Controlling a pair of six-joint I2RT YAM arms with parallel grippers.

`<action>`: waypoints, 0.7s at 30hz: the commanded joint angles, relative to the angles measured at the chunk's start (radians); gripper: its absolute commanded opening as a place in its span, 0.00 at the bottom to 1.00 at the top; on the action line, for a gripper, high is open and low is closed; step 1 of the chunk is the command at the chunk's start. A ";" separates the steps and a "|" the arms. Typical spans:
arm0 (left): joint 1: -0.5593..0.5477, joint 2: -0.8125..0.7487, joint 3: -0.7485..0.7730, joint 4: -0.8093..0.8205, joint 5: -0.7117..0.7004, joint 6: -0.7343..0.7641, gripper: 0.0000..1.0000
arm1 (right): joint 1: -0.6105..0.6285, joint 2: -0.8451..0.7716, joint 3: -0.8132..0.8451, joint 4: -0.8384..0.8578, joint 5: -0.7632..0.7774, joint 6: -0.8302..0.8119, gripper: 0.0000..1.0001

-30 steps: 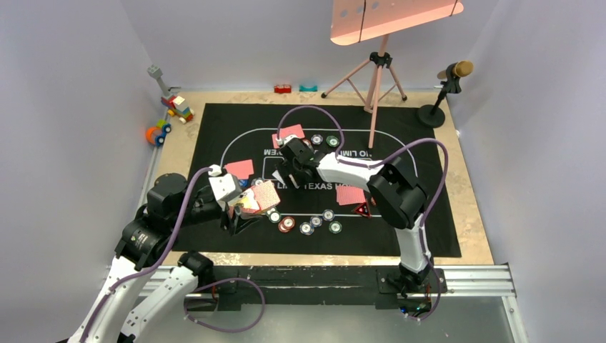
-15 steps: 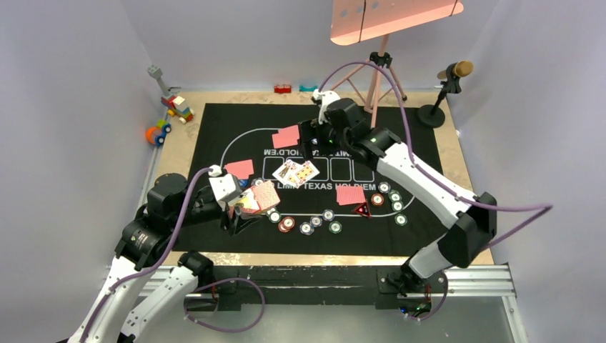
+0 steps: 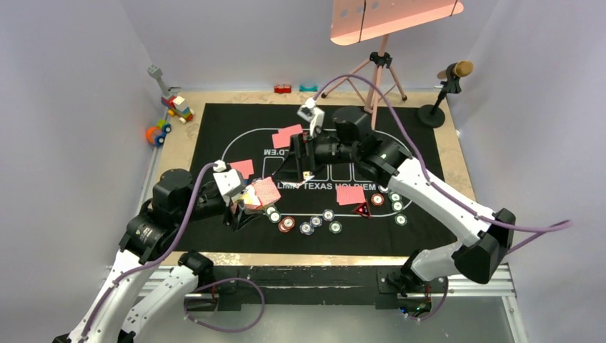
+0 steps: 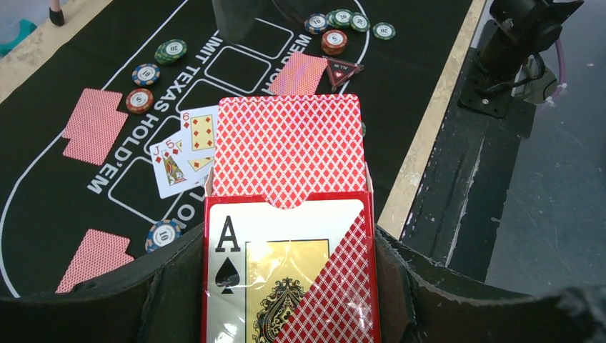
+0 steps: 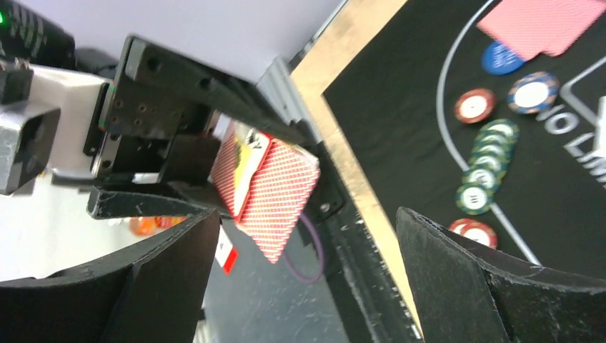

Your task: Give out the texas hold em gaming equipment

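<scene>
My left gripper (image 4: 286,293) is shut on a red card box (image 4: 286,264) with an ace of spades printed on it. Red-backed playing cards (image 4: 287,146) stick out of its top. The box hangs above the mat's near left part (image 3: 256,194). My right gripper (image 3: 300,161) hovers over the mat's middle, open and empty, facing that deck (image 5: 268,182). Three face-up cards (image 4: 182,150) lie on the mat. Face-down cards (image 3: 288,136) (image 3: 350,194) (image 3: 241,168), chips (image 3: 307,228) (image 5: 492,143), a blue button (image 5: 500,57) and a red triangular marker (image 3: 362,209) also rest there.
Toy blocks (image 3: 179,107) and a toy car (image 3: 157,133) sit at the far left off the black mat (image 3: 429,236). A pink tripod (image 3: 377,82) and a microphone stand (image 3: 444,89) rise at the back right. Two small blocks (image 3: 294,88) line the far edge.
The right gripper left face-up cards on the mat, lifted toward the far side, then swung back to face the deck with wider jaws. The left arm edged right, still holding the box.
</scene>
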 commanded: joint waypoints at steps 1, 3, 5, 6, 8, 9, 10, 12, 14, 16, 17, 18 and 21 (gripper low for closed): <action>0.008 0.014 0.023 0.086 -0.019 0.019 0.00 | 0.055 0.034 -0.008 0.072 -0.094 0.070 0.98; 0.008 0.015 0.022 0.098 -0.016 0.015 0.00 | 0.060 0.030 -0.038 0.115 -0.108 0.096 0.98; 0.008 0.017 0.022 0.100 -0.010 0.012 0.00 | 0.063 0.027 -0.053 0.138 -0.116 0.109 0.98; 0.008 0.016 0.022 0.100 -0.008 0.013 0.00 | 0.064 0.026 -0.058 0.146 -0.119 0.112 0.98; 0.008 0.018 0.023 0.099 -0.010 0.014 0.00 | 0.065 0.027 -0.066 0.154 -0.125 0.118 0.98; 0.008 0.019 0.025 0.099 -0.008 0.016 0.00 | 0.065 0.029 -0.072 0.164 -0.129 0.124 0.98; 0.008 0.020 0.026 0.099 -0.005 0.016 0.00 | 0.065 0.032 -0.079 0.183 -0.136 0.135 0.98; 0.008 0.024 0.031 0.099 -0.003 0.015 0.00 | 0.071 0.041 -0.097 0.222 -0.154 0.159 0.98; 0.008 0.026 0.036 0.095 0.009 0.014 0.00 | 0.076 0.055 -0.105 0.252 -0.163 0.180 0.98; 0.008 0.027 0.040 0.094 0.013 0.013 0.00 | 0.077 0.072 -0.117 0.294 -0.180 0.215 0.98; 0.008 0.027 0.042 0.092 0.014 0.015 0.00 | 0.079 0.081 -0.120 0.312 -0.185 0.226 0.98; 0.008 0.028 0.043 0.091 0.013 0.016 0.00 | 0.079 0.091 -0.121 0.324 -0.190 0.238 0.98; 0.008 0.029 0.043 0.092 0.011 0.019 0.00 | 0.083 0.115 -0.129 0.352 -0.196 0.262 0.98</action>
